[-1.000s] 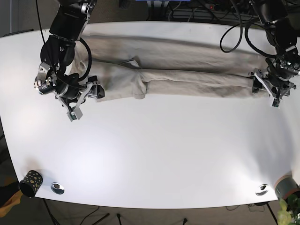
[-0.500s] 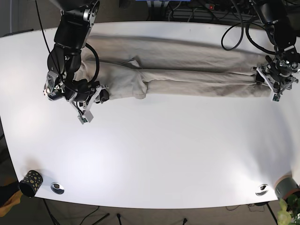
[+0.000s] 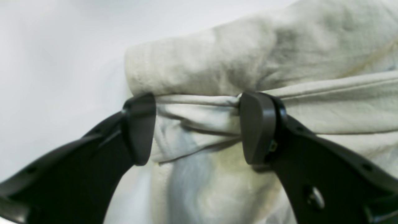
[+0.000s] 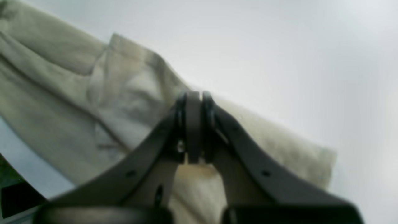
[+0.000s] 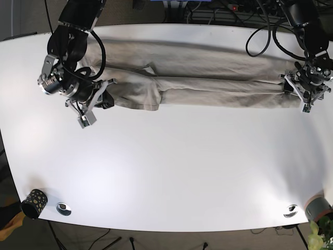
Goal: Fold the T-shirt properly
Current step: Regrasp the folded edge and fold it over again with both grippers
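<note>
Black speckled cup (image 5: 34,202) at near-left corner of glossy white desk (image 5: 171,166). Right hand (image 4: 194,102) pinched closed on long beige cotton T-shirt (image 5: 197,78), stretched along far edge. Left hand (image 3: 196,127) spread apart, straddling hem fold.

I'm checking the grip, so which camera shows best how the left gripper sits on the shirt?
The left wrist view: the left gripper is open, with the shirt edge bunched between its fingers. The base view shows it small, at the shirt's end. The right wrist view misses it.

Bright even overhead light, soft glare on table (image 5: 171,172); wrist views blurred.
</note>
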